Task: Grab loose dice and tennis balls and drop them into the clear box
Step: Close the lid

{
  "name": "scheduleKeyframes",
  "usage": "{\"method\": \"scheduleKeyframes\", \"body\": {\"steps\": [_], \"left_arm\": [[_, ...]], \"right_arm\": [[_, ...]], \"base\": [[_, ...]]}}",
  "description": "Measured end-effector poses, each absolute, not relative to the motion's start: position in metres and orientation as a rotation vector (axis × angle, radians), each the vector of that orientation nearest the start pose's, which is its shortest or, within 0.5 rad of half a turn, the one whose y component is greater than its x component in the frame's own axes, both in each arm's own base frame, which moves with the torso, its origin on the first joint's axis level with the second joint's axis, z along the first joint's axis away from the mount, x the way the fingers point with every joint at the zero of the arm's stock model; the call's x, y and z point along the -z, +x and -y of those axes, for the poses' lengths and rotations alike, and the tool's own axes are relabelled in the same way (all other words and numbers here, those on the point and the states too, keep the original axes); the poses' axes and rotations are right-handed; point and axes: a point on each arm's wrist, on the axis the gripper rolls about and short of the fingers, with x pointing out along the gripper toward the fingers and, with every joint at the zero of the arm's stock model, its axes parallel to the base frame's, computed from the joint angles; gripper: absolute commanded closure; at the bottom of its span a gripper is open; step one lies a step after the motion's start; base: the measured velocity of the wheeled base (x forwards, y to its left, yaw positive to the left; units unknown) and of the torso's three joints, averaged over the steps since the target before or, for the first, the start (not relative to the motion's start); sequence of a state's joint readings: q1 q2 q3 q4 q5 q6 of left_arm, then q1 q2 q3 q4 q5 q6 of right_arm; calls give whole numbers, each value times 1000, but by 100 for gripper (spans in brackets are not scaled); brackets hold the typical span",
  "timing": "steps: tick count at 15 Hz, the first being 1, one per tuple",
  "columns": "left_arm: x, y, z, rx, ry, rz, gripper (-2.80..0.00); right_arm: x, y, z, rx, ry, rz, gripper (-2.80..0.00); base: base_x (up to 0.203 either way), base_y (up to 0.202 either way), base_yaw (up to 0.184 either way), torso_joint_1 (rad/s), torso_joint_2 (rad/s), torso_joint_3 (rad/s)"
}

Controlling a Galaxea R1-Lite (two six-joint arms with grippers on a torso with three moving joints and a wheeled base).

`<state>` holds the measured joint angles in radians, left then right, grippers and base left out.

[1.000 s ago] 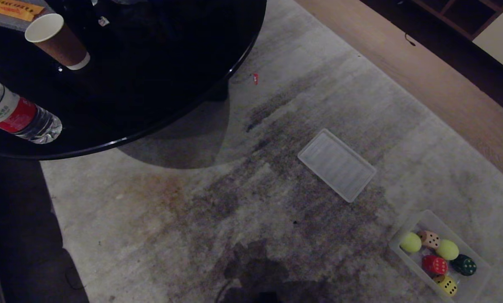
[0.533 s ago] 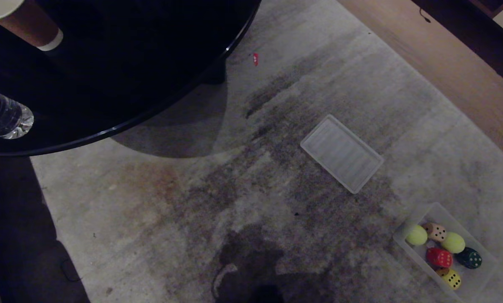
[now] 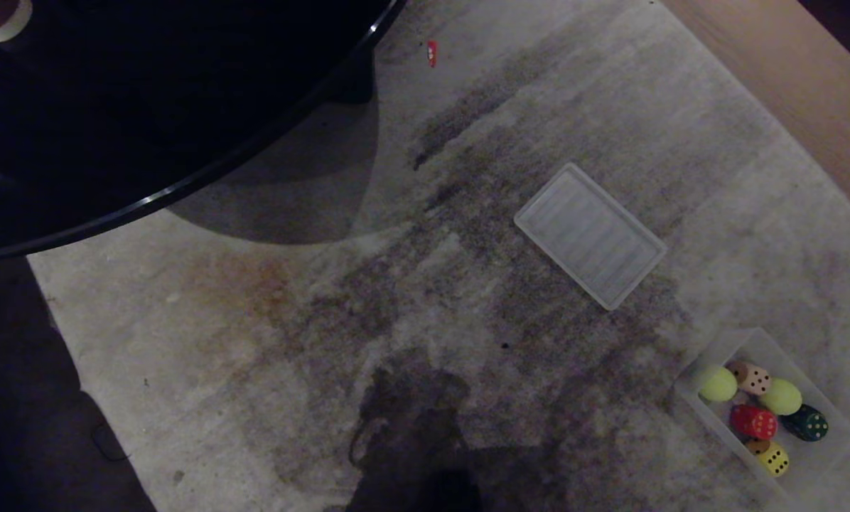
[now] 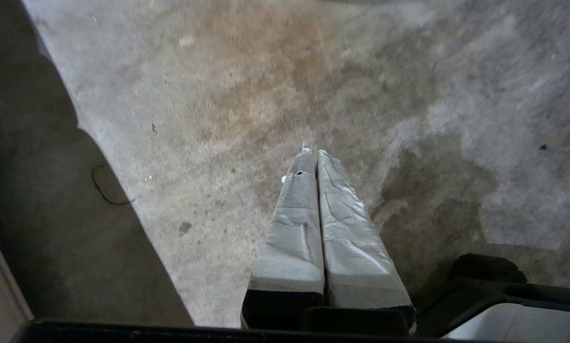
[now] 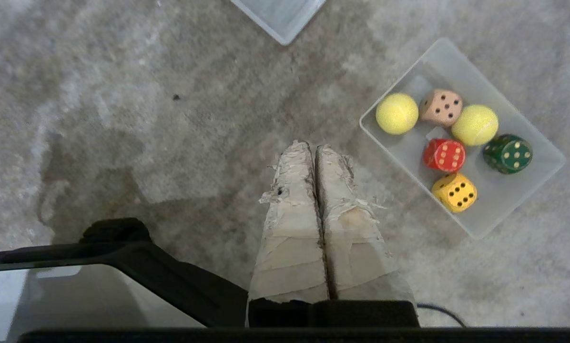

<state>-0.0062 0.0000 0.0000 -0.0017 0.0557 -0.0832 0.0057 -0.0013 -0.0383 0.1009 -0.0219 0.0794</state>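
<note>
Scene slid upward since earlier, dice (image 5: 454, 192) unmoved in clear box (image 5: 523, 200), both end effectors pressed closed, empty.

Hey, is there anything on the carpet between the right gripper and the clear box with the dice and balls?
Nothing visible. The right gripper, shut, hangs over bare carpet beside the clear box. The ribbed panel lies off that line.
</note>
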Motion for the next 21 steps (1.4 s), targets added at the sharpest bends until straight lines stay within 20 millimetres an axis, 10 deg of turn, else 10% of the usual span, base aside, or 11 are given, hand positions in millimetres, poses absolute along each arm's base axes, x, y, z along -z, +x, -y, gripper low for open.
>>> {"method": "scheduleKeyframes", "body": {"steps": [21], "left_arm": [[-76,-23,-1,-51,-86,5,0]], "right_arm": [[-91,-29,1,29,69,-87,0]], "base": [[0,0,0,2,1,-127]]}}
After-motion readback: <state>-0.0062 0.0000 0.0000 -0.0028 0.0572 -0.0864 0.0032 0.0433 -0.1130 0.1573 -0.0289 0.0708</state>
